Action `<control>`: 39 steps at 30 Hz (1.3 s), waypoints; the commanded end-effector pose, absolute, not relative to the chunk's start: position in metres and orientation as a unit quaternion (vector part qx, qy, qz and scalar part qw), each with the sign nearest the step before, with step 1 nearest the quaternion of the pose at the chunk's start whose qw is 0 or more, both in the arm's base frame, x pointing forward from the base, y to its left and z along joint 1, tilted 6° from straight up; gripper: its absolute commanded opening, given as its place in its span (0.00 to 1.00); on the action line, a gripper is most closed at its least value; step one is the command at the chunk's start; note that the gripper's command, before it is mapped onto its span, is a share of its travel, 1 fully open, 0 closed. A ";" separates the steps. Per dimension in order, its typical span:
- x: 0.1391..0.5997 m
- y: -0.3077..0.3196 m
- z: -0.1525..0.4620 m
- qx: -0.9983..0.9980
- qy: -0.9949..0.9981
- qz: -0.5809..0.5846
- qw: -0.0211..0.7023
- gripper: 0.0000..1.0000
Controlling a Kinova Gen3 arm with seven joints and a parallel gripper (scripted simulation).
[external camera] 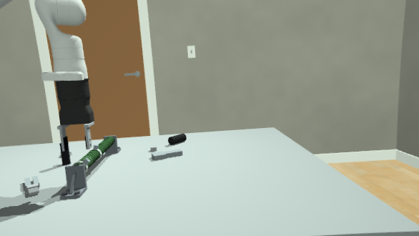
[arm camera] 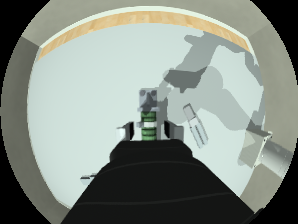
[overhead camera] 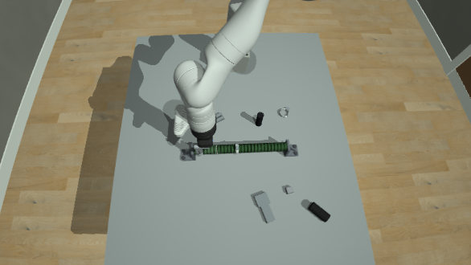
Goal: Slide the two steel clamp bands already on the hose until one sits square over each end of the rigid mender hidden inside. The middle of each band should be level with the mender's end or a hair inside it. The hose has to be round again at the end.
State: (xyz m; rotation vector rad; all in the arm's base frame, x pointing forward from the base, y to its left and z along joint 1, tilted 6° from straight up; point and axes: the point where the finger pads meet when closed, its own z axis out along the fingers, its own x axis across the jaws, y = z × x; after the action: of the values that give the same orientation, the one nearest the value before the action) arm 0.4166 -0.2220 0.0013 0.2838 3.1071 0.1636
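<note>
A green ribbed hose (overhead camera: 241, 148) lies level between two grey end mounts (overhead camera: 187, 154) (overhead camera: 291, 151). Two steel clamp bands sit on it, one near the left end (overhead camera: 215, 149) and one near the middle (overhead camera: 237, 148). My gripper (overhead camera: 203, 145) is open and empty, pointing down just over the hose's left end, between the two bands. In the side view my fingers (external camera: 75, 144) hang spread a little above the hose (external camera: 94, 154). The wrist view shows the hose (arm camera: 149, 125) between my fingers, running to a mount (arm camera: 149, 99). The mender is hidden inside.
An upright black cylinder (overhead camera: 260, 119) and a metal ring (overhead camera: 286, 109) lie behind the hose. A grey block (overhead camera: 264, 205), a small cube (overhead camera: 287, 189) and a lying black cylinder (overhead camera: 319, 211) lie in front. A pale bracket (external camera: 30, 186) sits by the left mount.
</note>
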 end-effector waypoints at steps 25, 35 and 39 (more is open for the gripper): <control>0.417 -0.222 0.002 0.091 0.994 0.052 0.010 1.00; 0.418 -0.222 -0.002 0.091 0.994 0.052 0.010 1.00; 0.420 -0.221 -0.016 0.091 0.994 0.052 0.010 1.00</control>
State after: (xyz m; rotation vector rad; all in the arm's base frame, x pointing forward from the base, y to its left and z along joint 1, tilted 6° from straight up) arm 0.4215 -0.2211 -0.0061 0.2806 3.0978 0.1625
